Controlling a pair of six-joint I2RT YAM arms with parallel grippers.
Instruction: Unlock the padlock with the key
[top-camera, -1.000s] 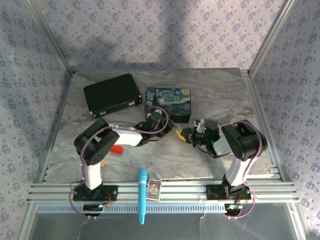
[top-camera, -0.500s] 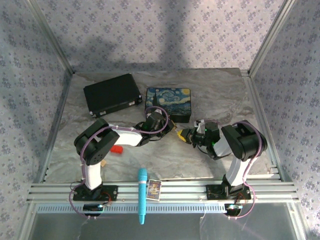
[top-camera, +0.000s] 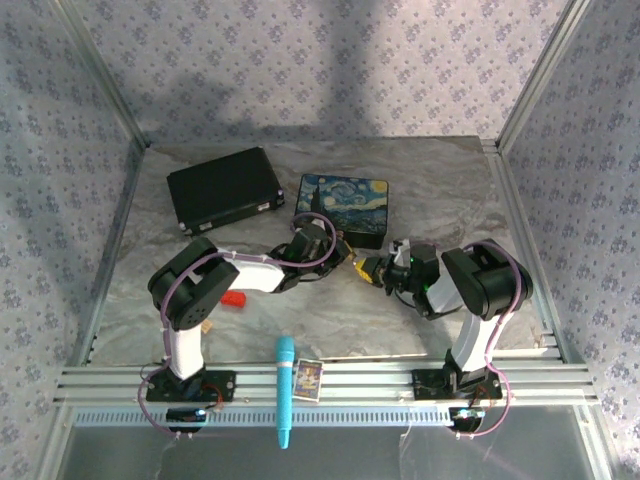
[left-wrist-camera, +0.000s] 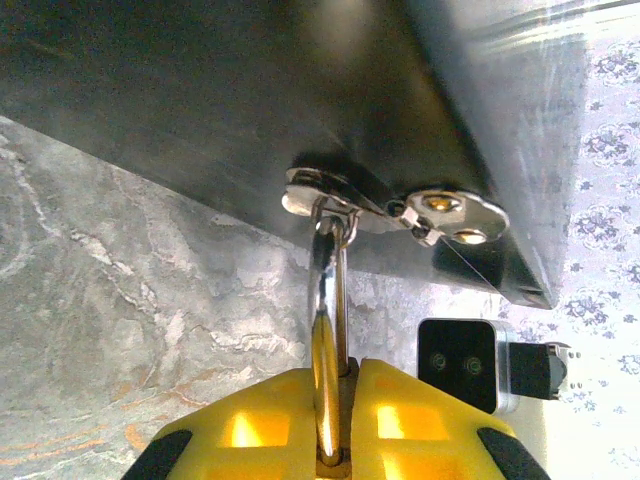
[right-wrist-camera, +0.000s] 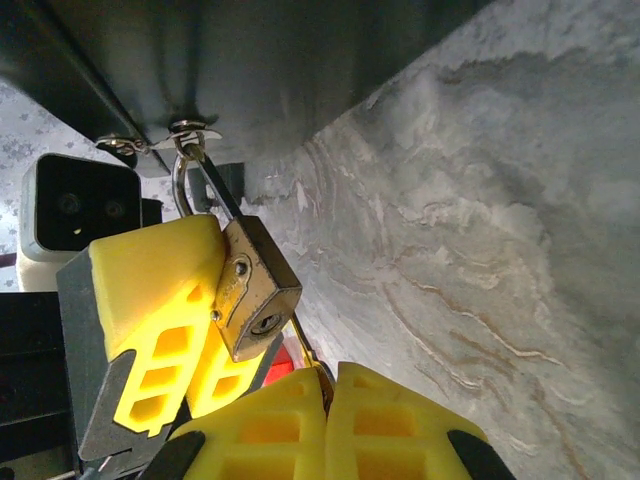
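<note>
On a grey marbled tabletop (top-camera: 420, 180) walled by floral paper (top-camera: 330, 60), the padlock (right-wrist-camera: 255, 290) hangs from the hasp of the painted box (top-camera: 345, 200). Its body is clamped by the left gripper (left-wrist-camera: 335, 400); the right gripper (right-wrist-camera: 325, 400) is pinched together on the key (right-wrist-camera: 303, 340)

On the grey marbled desk (top-camera: 440, 190), a flat black case (top-camera: 225, 190) lies left of a painted box (top-camera: 343, 207). A small brass padlock (right-wrist-camera: 255, 290) hangs from the box's front latch (left-wrist-camera: 330, 195), a thin metal key (right-wrist-camera: 303, 345) beside it.

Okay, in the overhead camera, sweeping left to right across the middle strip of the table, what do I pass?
small red object → left hand → right hand
</note>
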